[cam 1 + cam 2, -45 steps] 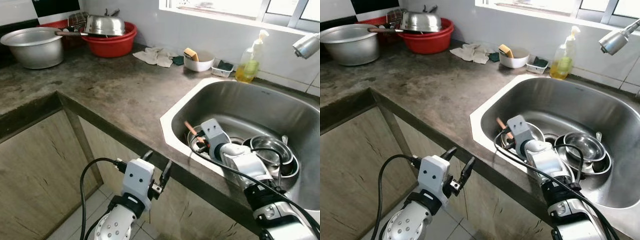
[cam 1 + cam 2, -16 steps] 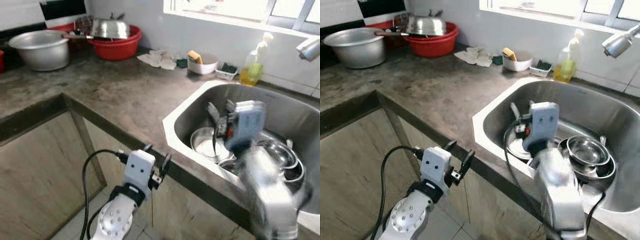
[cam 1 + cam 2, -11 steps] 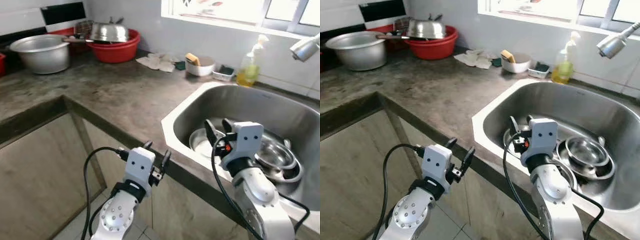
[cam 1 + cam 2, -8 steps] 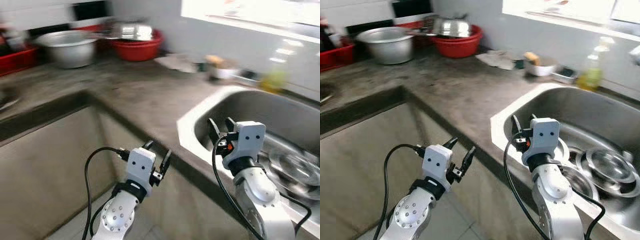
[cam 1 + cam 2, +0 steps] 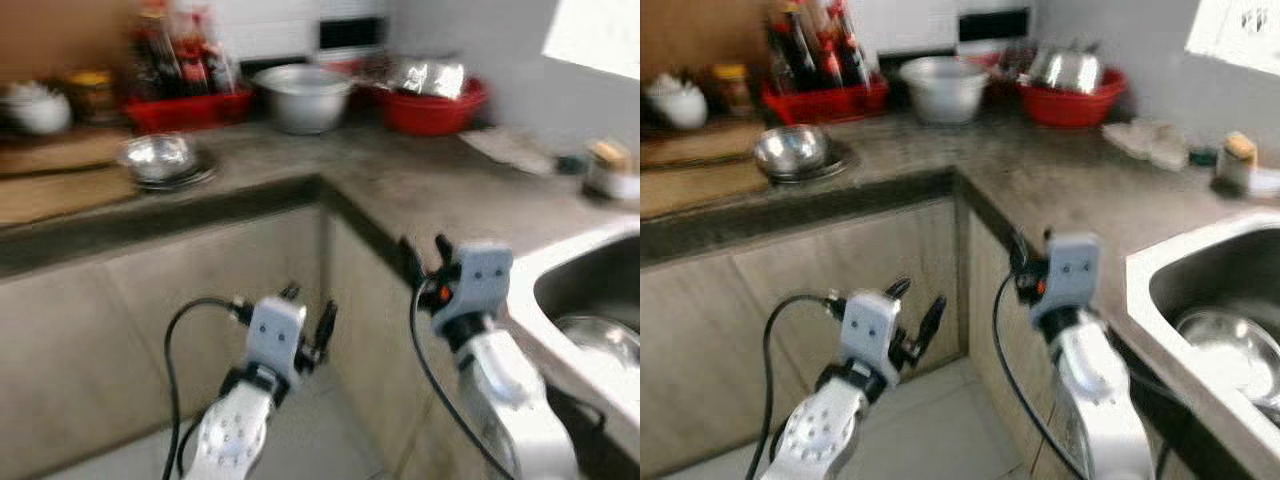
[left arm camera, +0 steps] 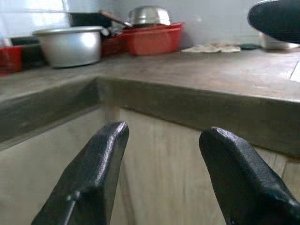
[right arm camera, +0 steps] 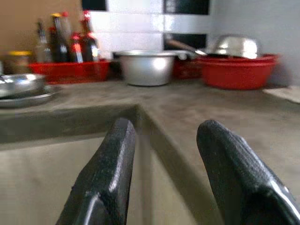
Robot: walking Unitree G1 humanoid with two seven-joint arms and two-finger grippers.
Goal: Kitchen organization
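Observation:
Both grippers hang empty in front of the L-shaped stone counter [image 5: 420,185]. My left gripper [image 5: 308,308] is open, low before the wooden cabinet front [image 5: 840,270]. The right gripper [image 5: 425,255] is open too, held at the counter's edge near the inner corner. The left wrist view has its two fingers [image 6: 93,173] spread apart, facing the counter edge. In the right wrist view the fingers [image 7: 110,173] are also apart, facing the corner. A steel sink [image 5: 1230,290] at the right holds steel dishes [image 5: 1230,350].
A steel bowl on a plate [image 5: 790,150] sits on the left counter. Behind stand a red tray of bottles [image 5: 185,105], a large metal pot [image 5: 305,97] and a red basin holding a steel bowl [image 5: 432,100]. A cloth [image 5: 1150,140] and a sponge bowl [image 5: 605,170] lie near the sink.
The right gripper has come up out of the sink, empty, to the counter edge. The camera has swung left, bringing the left counter into view. The left gripper has moved sideways and turned.

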